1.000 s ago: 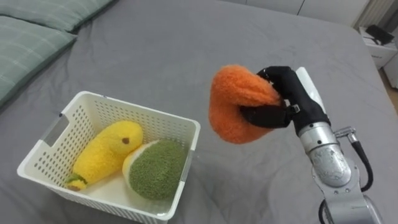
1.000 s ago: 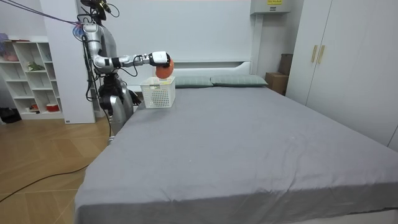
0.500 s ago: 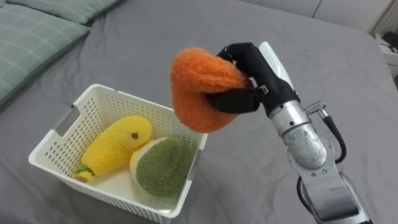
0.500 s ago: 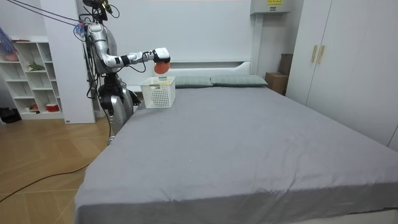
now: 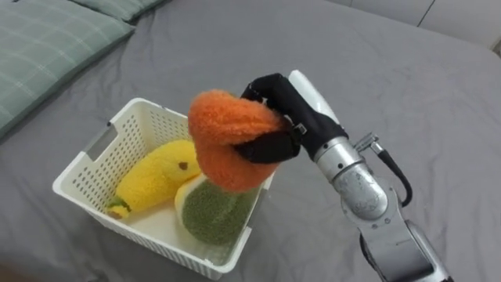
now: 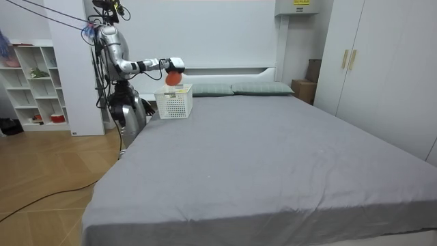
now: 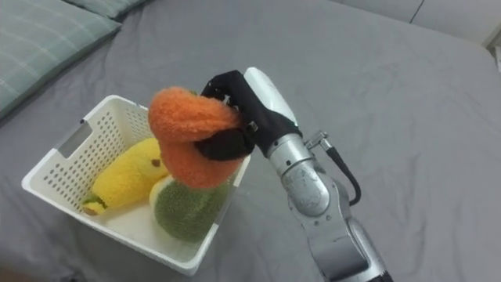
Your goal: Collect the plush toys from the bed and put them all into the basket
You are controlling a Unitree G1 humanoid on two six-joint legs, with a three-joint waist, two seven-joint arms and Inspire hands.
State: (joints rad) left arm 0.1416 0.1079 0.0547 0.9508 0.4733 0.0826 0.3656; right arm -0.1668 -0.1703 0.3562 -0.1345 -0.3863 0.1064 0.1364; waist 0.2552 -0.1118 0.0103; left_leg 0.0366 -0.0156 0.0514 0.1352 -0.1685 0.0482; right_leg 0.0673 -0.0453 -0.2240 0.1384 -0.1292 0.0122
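My right hand [image 5: 286, 129] [image 7: 239, 121] is shut on a fuzzy orange plush toy [image 5: 227, 141] [image 7: 188, 137] and holds it in the air over the right end of a white plastic basket [image 5: 98, 153] [image 7: 63, 149]. The basket sits on the grey bed and holds a yellow plush toy [image 5: 156, 176] [image 7: 125, 180] and a round green plush toy [image 5: 215, 215] [image 7: 184, 211]. The orange toy hangs just above the green one and hides part of it. In the room view I stand at the bed's head corner, right arm stretched over the basket [image 6: 173, 104] with the orange toy [image 6: 173, 78].
Grey-green pillows [image 5: 55, 39] lie at the head of the bed, left of the basket. The grey sheet [image 5: 407, 86] stretches open to the right. In the room view a white shelf unit [image 6: 34, 89] stands behind me and wardrobes [image 6: 382, 68] line the far side.
My right hand has carried the orange toy leftward, from beside the basket to above its right end, and a little lower. The eye view has shifted with it.
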